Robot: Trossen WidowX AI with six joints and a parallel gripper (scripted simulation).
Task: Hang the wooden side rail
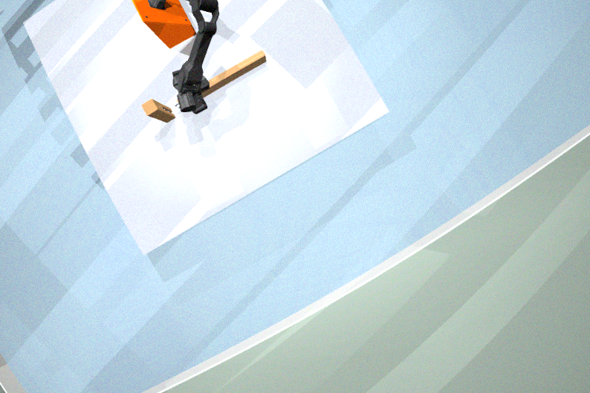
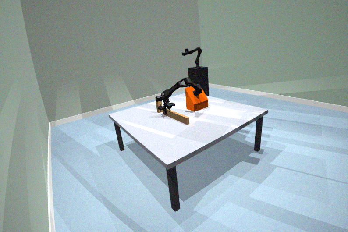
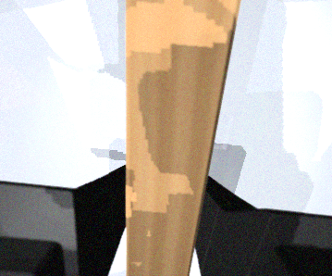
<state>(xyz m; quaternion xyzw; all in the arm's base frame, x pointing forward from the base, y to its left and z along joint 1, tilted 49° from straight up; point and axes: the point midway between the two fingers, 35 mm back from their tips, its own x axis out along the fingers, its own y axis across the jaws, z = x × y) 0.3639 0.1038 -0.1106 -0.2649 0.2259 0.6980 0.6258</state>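
The long wooden side rail (image 1: pixel 236 70) (image 2: pixel 179 117) (image 3: pixel 177 116) lies slanted, its far end on the white table (image 1: pixel 267 140) (image 2: pixel 196 133). My gripper (image 1: pixel 192 100) (image 2: pixel 165 107) is shut on the rail near its hooked end, which is lifted. In the wrist view the rail runs up the middle between my two dark fingers. The short wooden headboard post (image 1: pixel 157 110) (image 2: pixel 158 105) stands just left of the gripper, with its slot facing the rail's end. The steel hooks are tiny dark marks close to the slot; I cannot tell whether they touch the pins.
The orange wedge-shaped arm base (image 1: pixel 159 14) (image 2: pixel 196 100) stands at the table's back. A second small arm on a black pedestal (image 2: pixel 198 75) stands behind the table.
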